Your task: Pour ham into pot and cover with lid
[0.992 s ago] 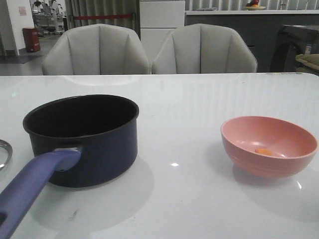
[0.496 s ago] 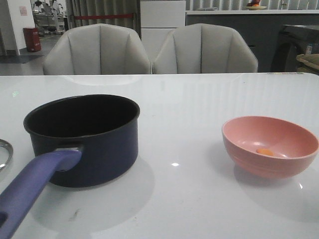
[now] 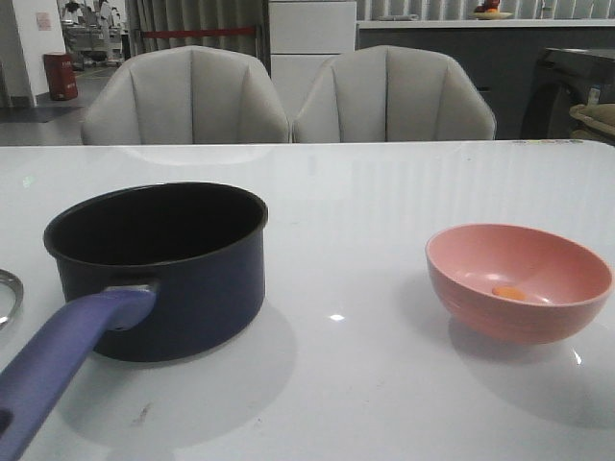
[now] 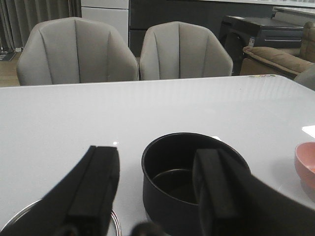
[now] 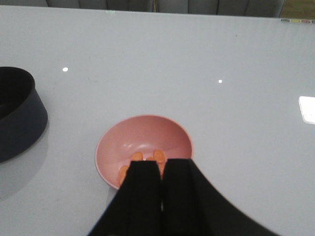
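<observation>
The left gripper is hanging with its fingers spread apart, facing the pot. The right gripper — fingers pressed together — is hovering over the pink bowl at 3 o'clock, holding nothing. The lid is probably that rim at 9 o'clock.

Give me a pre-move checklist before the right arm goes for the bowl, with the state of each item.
1. Ham in pink bowl: ok, several orange pieces.
2. Pot upright, uncovered, nothing inside: ok.
3. Right gripper open enough for the bowl rim: not ok, fingers nearly together.
4. Left gripper open: ok, holding nothing.
5. Lid located: cannot tell fully, only a metal rim shows beside the pot.
6. Table between bowl and pot clear: ok.
</observation>
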{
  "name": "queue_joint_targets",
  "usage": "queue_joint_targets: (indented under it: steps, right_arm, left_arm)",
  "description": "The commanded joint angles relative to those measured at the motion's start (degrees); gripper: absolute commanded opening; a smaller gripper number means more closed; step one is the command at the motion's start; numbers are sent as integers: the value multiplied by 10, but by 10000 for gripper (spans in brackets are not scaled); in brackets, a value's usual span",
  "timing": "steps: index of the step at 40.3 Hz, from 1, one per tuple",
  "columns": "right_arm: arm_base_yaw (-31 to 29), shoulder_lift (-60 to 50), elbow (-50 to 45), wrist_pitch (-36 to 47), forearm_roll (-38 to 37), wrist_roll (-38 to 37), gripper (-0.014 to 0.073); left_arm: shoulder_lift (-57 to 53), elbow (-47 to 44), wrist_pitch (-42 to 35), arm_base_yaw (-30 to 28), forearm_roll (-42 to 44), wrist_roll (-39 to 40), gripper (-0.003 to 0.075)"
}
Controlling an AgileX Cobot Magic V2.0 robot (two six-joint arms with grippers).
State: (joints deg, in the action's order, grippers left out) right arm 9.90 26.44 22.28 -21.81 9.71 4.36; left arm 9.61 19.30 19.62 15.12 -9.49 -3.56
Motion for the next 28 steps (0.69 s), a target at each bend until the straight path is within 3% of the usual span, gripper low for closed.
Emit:
queue_joint_targets:
  steps: [1,5,14,21,28]
  right_arm:
    - [-3,30,24,39,6,-4,153]
    - [-3,67,35,27,6,-16,190]
    - [-3,183,103,12,6,-57,470]
    - [-30,286,168,-26,5,-78,489]
    - [-93,412,257,-122,5,-76,486]
  left_arm:
    - [6,14,-48,5,-2,-1,385]
    - [6,14,-49,5,-2,-1,385]
    - [6,14,-50,5,-2,-1,385]
    - [6,14,-50,5,-2,-1,385]
    - [6,14,-50,5,-2,-1,385]
